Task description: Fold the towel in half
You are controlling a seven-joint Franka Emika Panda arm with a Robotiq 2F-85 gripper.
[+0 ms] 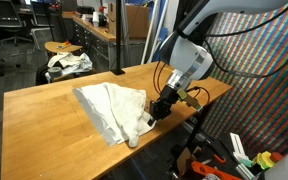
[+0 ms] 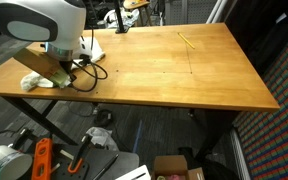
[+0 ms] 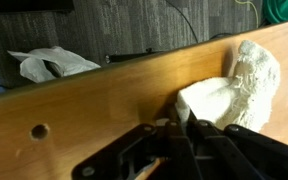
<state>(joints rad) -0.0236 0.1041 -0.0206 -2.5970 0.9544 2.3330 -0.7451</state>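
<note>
Pinching a corner of the towel (image 1: 109,105) in the hand (image 1: 152,117) at the table (image 1: 39,105) edge; next, opening the fingers to let it go.

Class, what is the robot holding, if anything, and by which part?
The large off-white wrinkled cloth towel, pinched at its edge between the shut fingers.

- Our arm (image 1: 192,58) comes down from above, with the wrist angled steeply downward.
- Our gripper (image 1: 157,108) sits low, its fingers pressed together and pinching the edge of the towel (image 1: 109,105).
</note>
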